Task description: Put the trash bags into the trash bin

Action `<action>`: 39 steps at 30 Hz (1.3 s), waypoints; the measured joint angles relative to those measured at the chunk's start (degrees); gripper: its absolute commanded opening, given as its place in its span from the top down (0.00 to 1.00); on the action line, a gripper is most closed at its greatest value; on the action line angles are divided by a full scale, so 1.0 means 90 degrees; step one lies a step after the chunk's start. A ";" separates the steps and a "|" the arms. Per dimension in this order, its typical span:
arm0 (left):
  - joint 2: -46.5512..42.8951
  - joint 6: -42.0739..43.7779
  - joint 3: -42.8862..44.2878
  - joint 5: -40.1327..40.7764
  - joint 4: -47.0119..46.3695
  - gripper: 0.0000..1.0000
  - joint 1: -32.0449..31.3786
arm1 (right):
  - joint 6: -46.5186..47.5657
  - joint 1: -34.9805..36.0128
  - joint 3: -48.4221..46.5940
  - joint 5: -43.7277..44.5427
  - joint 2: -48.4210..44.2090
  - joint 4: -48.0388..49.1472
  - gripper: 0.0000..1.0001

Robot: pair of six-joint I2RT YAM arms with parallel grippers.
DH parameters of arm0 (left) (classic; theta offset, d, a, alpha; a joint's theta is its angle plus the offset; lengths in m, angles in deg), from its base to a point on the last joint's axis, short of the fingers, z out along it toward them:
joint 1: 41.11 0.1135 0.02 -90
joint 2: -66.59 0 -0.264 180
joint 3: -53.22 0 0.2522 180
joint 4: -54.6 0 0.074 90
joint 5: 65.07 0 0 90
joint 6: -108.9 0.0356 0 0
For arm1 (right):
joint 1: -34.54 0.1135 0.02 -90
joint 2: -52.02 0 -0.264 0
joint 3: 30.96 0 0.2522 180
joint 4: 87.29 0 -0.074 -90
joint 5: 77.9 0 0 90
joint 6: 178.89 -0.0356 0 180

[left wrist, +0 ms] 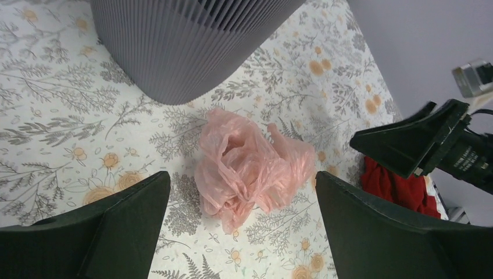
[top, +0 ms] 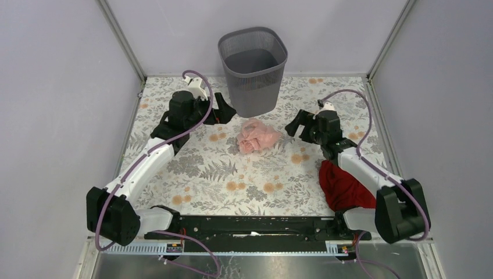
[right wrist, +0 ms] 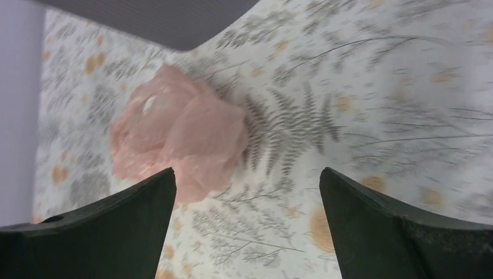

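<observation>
Task unstarted. Trash bag [top: 257, 136] lies crumpled just ahead of left gripper [top: 225, 108], ahead-left of right gripper [top: 295, 128]; both spread wide, empty. Trash bin [top: 253, 64] beyond bag. Grasp, lift, drop remain.

walls [top: 52, 87]: plain pale lilac; table [top: 192, 168]: floral fern-print cover; posts [top: 122, 43]: grey metal; light: even

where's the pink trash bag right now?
Top view: the trash bag lies crumpled on the table, just in front of the trash bin, between the left end effector and right end effector, touching neither.
</observation>
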State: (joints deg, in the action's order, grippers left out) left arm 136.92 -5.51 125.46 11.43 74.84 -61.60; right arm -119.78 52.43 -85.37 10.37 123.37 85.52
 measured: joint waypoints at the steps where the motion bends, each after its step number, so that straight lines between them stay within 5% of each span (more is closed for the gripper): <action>1: 0.0063 -0.0002 0.0007 -0.0036 0.0012 0.01 -0.0024 | -0.0032 0.0000 -0.0027 -0.0357 0.0187 0.0141 0.00; 9: 0.0850 -0.0165 0.0423 -0.0471 0.0491 0.01 -0.0056 | -0.0002 0.0542 -0.0901 -0.2064 0.2050 0.0338 0.03; 12: 0.1095 -0.0291 0.0498 -0.0656 0.0525 0.01 -0.0070 | -0.0095 0.0763 -0.0908 -0.2424 0.2288 0.0580 0.31; 14: 0.1243 -0.0372 0.0505 -0.0789 0.0544 0.01 -0.0070 | -0.0202 0.0828 -0.0942 -0.2652 0.2509 0.0809 0.65; 17: 0.1564 -0.0529 0.0576 -0.1069 0.0712 0.01 -0.0070 | -0.0476 0.0857 -0.0928 -0.2849 0.2812 0.1171 0.87; 23: 0.2142 -0.0843 0.0644 -0.1576 0.0862 0.04 -0.0085 | -0.0719 0.0860 -0.0323 -0.2973 0.2822 0.1965 0.99; 31: 0.2535 -0.1105 0.0678 -0.1960 0.0882 0.14 -0.0313 | -0.0818 0.0874 0.0075 -0.3101 0.2562 0.2375 1.00; 39: 0.2863 -0.0648 0.1309 -0.0979 0.1724 0.21 -0.0665 | -0.0729 0.0901 0.0233 -0.3089 0.1902 0.2358 1.00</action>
State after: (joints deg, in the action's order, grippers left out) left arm 162.69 -11.34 137.24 2.63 90.36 -67.59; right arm -126.34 60.54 -83.27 -17.44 140.48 106.74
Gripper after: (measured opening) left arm 0.799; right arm 0.019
